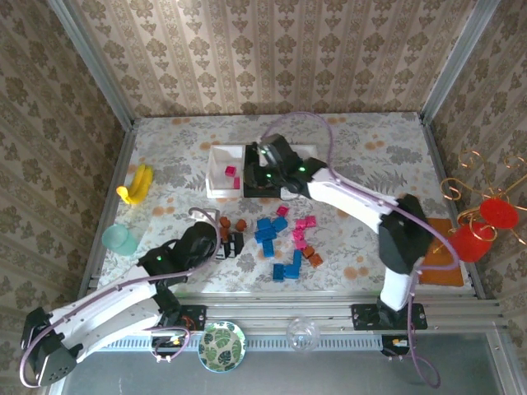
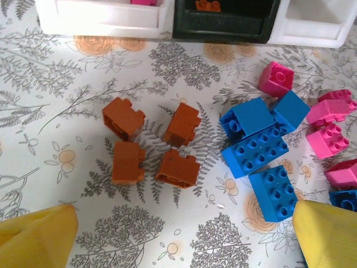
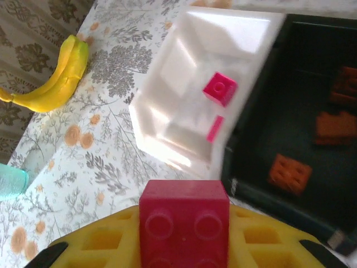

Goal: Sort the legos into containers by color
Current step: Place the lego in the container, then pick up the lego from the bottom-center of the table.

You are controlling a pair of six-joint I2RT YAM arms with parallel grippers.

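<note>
Top view: right gripper [image 1: 265, 169] hanging over the white tray's [image 1: 216, 177] right edge; left gripper [image 1: 229, 245] low beside the loose legos [image 1: 284, 239].

Left wrist: fingers [image 2: 39, 234] spread wide, four brown bricks [image 2: 150, 148] just ahead between them.

Right wrist: pinching a magenta brick [image 3: 184, 220]; white tray ahead, slightly left, with two pink bricks inside; black tray [image 3: 312, 84] ahead-right.

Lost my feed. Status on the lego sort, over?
Right gripper shut on pink brick, at white tray. Left gripper open above orange bricks. Nothing blocking the tray.
</note>
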